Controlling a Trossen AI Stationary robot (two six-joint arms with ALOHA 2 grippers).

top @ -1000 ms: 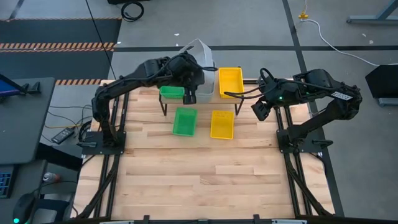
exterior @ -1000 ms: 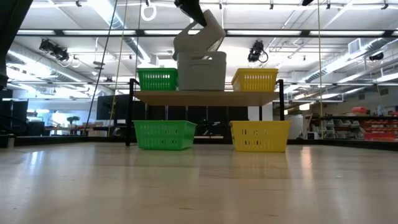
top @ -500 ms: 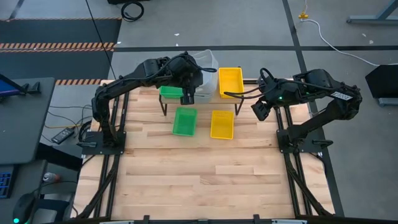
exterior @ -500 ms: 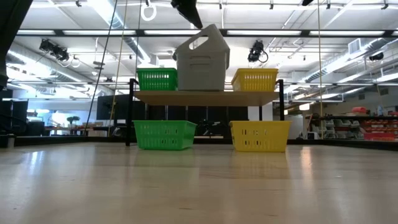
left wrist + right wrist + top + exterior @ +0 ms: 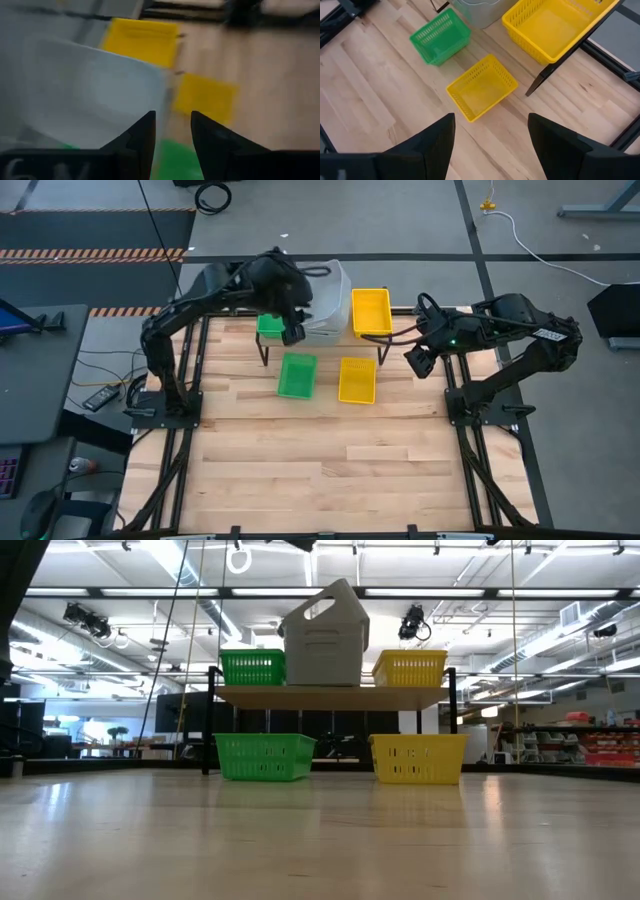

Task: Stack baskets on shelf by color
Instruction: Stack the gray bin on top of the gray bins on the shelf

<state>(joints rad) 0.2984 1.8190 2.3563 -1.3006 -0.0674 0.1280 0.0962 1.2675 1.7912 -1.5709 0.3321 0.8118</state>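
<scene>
A slatted wooden bench carries a low shelf. The left pincer hangs above the shelf, jaws parted and empty, beside the stacked grey baskets. The right pincer waits wide open beyond the shelf's yellow basket. Green basket and yellow basket sit on the bench.

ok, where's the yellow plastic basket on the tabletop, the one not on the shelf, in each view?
High view: yellow plastic basket, centre, just in front of the shelf.
Low view, right of centre, under the shelf plank.
Left wrist: blurred yellow patch, likely it.
Right wrist, centre.
Shared landmark: green plastic basket on the tabletop, beside it.
</scene>
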